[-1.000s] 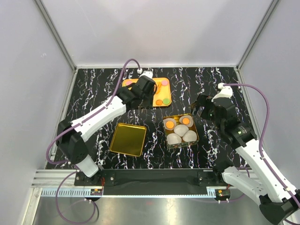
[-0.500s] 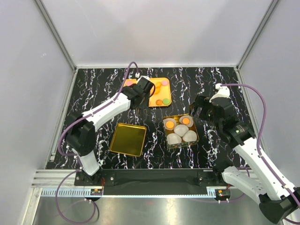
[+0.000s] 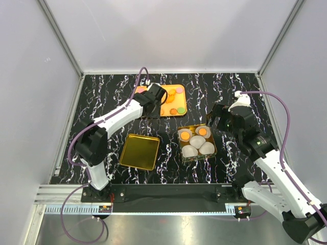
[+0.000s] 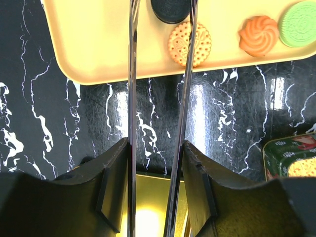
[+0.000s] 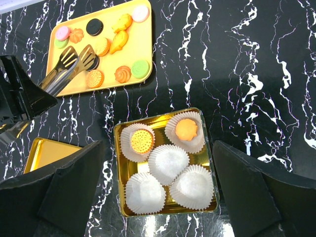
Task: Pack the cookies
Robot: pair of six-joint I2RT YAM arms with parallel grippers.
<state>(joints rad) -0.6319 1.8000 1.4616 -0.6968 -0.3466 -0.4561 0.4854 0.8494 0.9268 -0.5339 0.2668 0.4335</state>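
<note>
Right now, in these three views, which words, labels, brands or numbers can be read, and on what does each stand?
No text can be read in any view.
Tin, printed side: red and green decoration, too blurred to read.
Round orange cookie and green cookie: embossed patterns only, no legible letters.
Yellow tray, gold lid, tongs: no marks seen.

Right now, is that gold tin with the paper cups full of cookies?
Only partly filled. In the tin, two paper cups hold a cookie each; the other three sit empty.
</note>
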